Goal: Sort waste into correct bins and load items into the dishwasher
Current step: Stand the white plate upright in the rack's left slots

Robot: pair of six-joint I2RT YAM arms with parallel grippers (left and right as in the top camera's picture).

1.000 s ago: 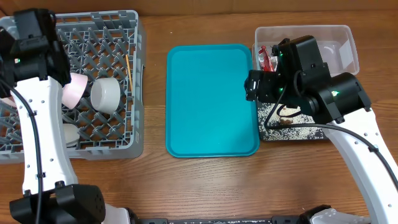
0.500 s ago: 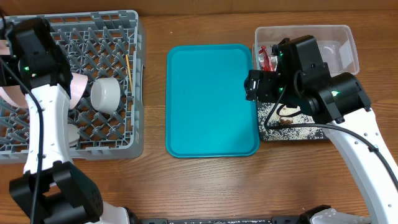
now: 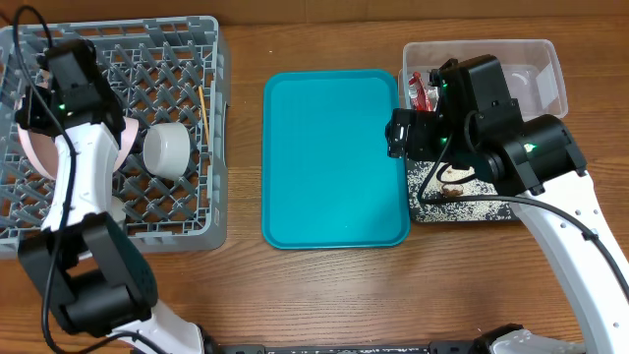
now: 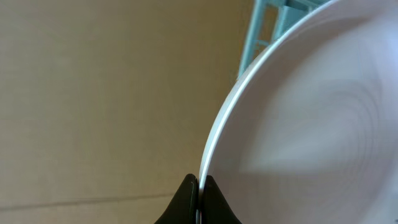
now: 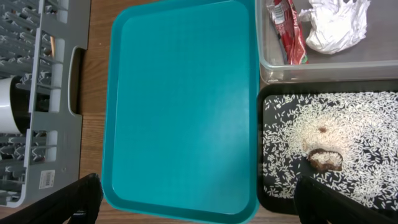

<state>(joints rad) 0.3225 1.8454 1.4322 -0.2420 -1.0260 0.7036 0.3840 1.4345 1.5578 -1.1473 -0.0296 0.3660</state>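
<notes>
My left gripper (image 4: 199,186) is shut on the rim of the round white-pink plate (image 4: 311,124). It holds the plate on edge over the left part of the grey dish rack (image 3: 221,98), where the plate (image 3: 31,147) shows beside the arm. In the rack are a white cup (image 3: 167,149), a pinkish dish (image 3: 126,138), a pale bowl (image 3: 111,209) and chopsticks (image 3: 204,108). My right gripper (image 5: 199,205) is open and empty above the teal tray's right side. The clear tub (image 5: 323,59) holds the red wrapper (image 5: 289,28) and the tissue (image 5: 336,22). The black tray (image 5: 267,186) holds rice (image 5: 348,124) and a brown bit (image 5: 324,158).
The flat teal tray (image 3: 334,157) lies bare between the rack and the bins. The clear tub (image 3: 550,59) stands behind the black tray (image 3: 472,208) at the right. Wooden tabletop runs along the front.
My left arm has swung and turned over the rack's left side, carrying the plate inward from the rack's left edge. The right arm has not moved.
</notes>
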